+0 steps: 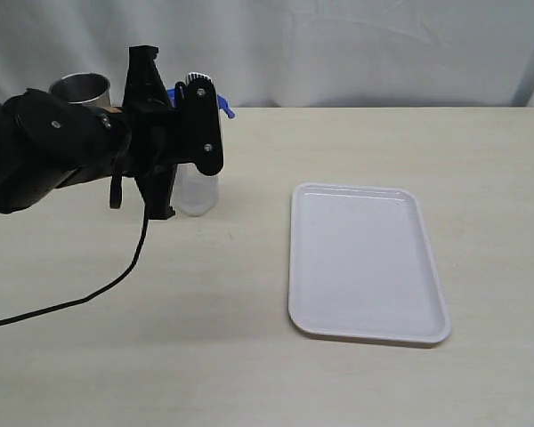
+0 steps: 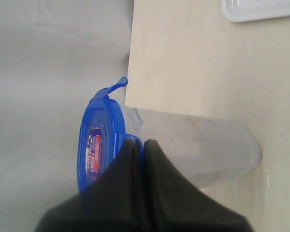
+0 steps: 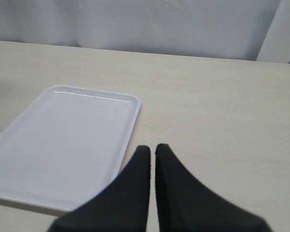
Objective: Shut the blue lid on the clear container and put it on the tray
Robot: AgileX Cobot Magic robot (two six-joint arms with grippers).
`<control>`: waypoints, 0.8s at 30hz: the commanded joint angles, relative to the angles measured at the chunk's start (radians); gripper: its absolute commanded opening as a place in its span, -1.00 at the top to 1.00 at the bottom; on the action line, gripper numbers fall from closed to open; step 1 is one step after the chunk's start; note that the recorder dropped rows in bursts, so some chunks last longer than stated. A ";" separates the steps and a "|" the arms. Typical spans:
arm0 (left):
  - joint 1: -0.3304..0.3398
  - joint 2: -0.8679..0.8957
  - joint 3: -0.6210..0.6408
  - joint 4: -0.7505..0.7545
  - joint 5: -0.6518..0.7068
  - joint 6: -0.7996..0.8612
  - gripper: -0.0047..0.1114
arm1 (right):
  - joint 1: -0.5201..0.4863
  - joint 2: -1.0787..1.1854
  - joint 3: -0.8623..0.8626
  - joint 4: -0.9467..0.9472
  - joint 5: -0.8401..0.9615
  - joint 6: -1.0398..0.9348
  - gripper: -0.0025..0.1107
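The clear container (image 1: 198, 191) (image 2: 203, 145) stands upright on the table at the back left, with the blue lid (image 1: 226, 110) (image 2: 99, 140) sitting on its rim. One lid flap sticks out to the right. My left gripper (image 1: 205, 120) (image 2: 140, 141) is shut, with its closed fingertips against the lid's edge at the top of the container and nothing between them. The white tray (image 1: 365, 258) (image 3: 63, 140) lies flat to the right of the container with nothing on it. My right gripper (image 3: 152, 147) is shut and hangs over the bare table beside the tray's corner; the exterior view does not show it.
A grey steel cup (image 1: 80, 87) stands behind my left arm at the back left. A black cable (image 1: 116, 285) trails from that arm across the table to the left edge. A white curtain closes off the back.
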 commanded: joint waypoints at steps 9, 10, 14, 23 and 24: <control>-0.008 -0.008 0.004 -0.071 -0.017 0.003 0.92 | 0.002 -0.003 -0.003 -0.003 -0.005 -0.003 0.88; -0.008 -0.008 0.004 -0.078 -0.015 0.003 0.92 | 0.002 -0.003 -0.003 -0.003 -0.005 -0.003 0.88; -0.008 -0.008 0.007 -0.088 -0.001 0.003 0.92 | 0.002 -0.003 -0.003 -0.003 -0.005 -0.003 0.88; -0.008 -0.008 0.009 -0.085 0.021 0.007 0.92 | 0.002 -0.003 -0.003 -0.003 -0.005 -0.003 0.88; -0.008 -0.008 0.009 -0.085 0.021 0.007 0.92 | 0.002 -0.003 -0.003 -0.003 -0.005 -0.003 0.88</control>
